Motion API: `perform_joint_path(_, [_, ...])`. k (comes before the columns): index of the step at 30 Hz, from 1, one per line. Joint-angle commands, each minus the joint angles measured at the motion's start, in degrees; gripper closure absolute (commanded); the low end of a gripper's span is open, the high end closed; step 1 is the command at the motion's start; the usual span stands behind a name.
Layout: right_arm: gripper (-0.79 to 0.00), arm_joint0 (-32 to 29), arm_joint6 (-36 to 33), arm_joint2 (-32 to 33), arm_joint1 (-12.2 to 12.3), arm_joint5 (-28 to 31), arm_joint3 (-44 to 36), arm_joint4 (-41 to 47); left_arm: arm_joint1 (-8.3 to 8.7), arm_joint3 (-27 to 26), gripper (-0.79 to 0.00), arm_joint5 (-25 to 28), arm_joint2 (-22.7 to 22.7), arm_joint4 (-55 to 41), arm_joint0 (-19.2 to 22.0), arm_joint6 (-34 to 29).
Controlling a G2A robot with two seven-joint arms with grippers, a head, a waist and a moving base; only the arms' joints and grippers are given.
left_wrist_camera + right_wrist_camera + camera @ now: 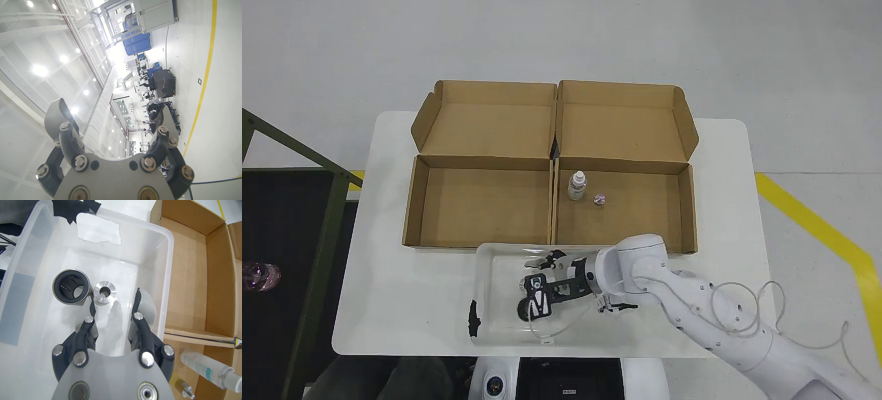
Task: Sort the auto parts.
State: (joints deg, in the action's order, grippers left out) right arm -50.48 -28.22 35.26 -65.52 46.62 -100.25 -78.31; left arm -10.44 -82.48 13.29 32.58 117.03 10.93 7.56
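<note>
Find the right pincer [115, 301] low inside the clear plastic bin [167, 256], spread open with nothing gripped, ribbed black pads [136, 298] facing across the gap. Note two auto parts on the smooth translucent floor, close ahead of one fingertip. First, a linear bearing [71, 289] — a steel-cased cylinder with a black end ring and a hollow bore, standing on end. Second, just beside it, a short aluminium bushing [104, 292], upright, with a chamfered face and a round centre hole. Impossible to tell whether fingertip and parts touch. See the rounded bin wall close on the other finger's side, and open floor beyond the parts toward the far wall. Look there for a torn white label [98, 232] and ragged black tape [75, 207] on the rim. Locate the bin on the white tabletop [402, 300], just beside the near edges of two open corrugated cardboard boxes. Note the left box [482, 205] and the right box [642, 215], the latter holding a small clear tube [578, 185] and a small metal piece [600, 199] near the shared wall. Find the left pincer [112, 106] open too — holding nothing, pointed up into the room.
</note>
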Motion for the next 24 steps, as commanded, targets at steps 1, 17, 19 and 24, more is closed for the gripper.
perform_joint_path(1, [-0.379, 0.3, -0.13, -0.46, -0.29, 0.02, 0.66, -0.14, 0.0, 0.0, -0.785, 0.0, 0.0, 0.0, 0.0, 0.0])
perform_joint_path(17, [-0.388, 2.07, -0.03, -3.18, -2.4, 0.77, 4.03, -0.06, 0.0, 0.0, -0.785, 0.0, 0.0, 0.0, 0.0, 0.0])
perform_joint_path(19, [-0.388, 2.36, 0.04, -3.53, -2.69, 0.88, 4.52, -0.13, 0.0, 0.0, -0.785, 0.0, 0.0, 0.0, 0.0, 0.0])
perform_joint_path(24, [-0.388, 2.96, 0.12, -4.34, -3.4, 1.09, 5.85, -0.15, 0.0, 0.0, -0.785, 0.0, 0.0, 0.0, 0.0, 0.0])
